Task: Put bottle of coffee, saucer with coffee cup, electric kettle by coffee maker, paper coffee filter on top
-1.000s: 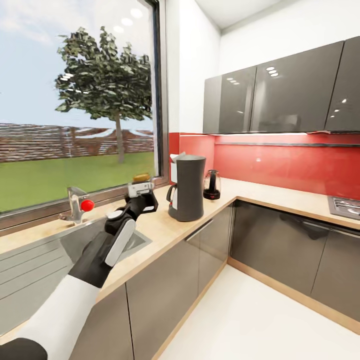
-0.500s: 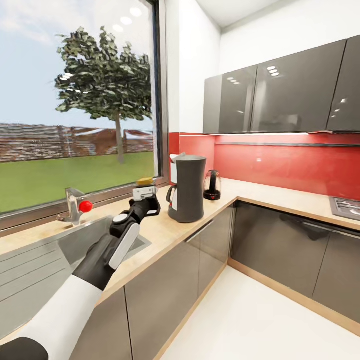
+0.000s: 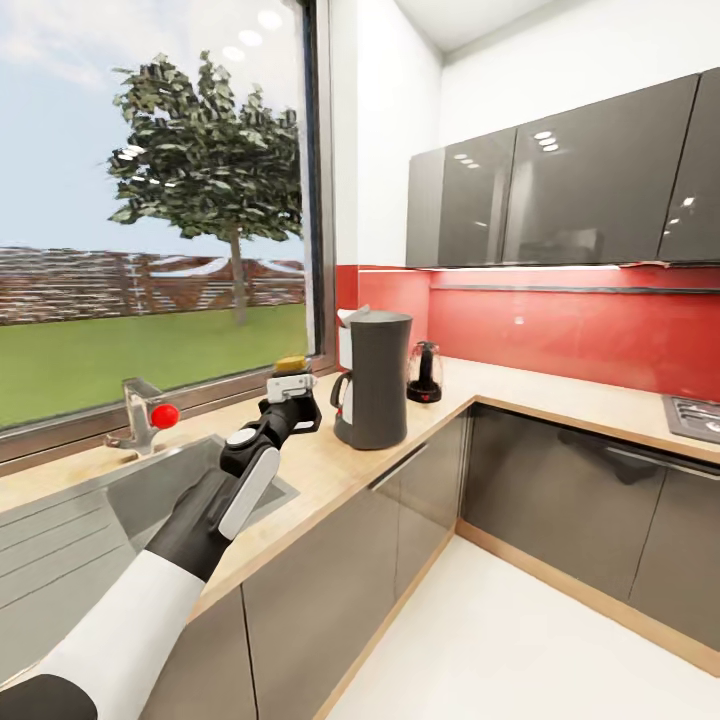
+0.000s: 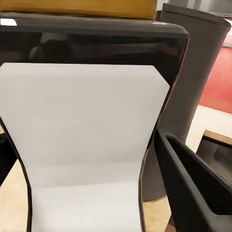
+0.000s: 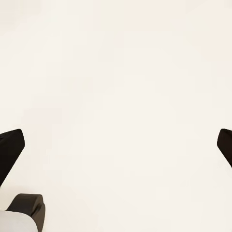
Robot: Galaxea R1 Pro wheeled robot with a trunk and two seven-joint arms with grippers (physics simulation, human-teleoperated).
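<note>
Kitchen countertop (image 3: pixel 330 455): bottle of coffee (image 4: pixel 87 145) clamped in left gripper (image 3: pixel 290 388), beside coffee maker (image 3: pixel 374 377).

At frame centre the coffee maker (image 3: pixel 374 378) stands on the kitchen countertop (image 3: pixel 520 388), the electric kettle (image 3: pixel 424 372) right behind it; left of it the left gripper (image 3: pixel 291 392) holds the bottle of coffee (image 3: pixel 290 366)

I stand in a home kitchen — an L-shaped kitchen countertop (image 3: pixel 520 385) of light wood over glossy grey cabinet fronts (image 3: pixel 560 500), wall cabinets (image 3: pixel 560 185) at upper right, red backsplash (image 3: pixel 560 330), steel sink (image 3: pixel 70 520) and tap (image 3: pixel 140 412) at left under a garden window (image 3: pixel 150 200) — and a hob (image 3: pixel 695 412) at right edge.
</note>
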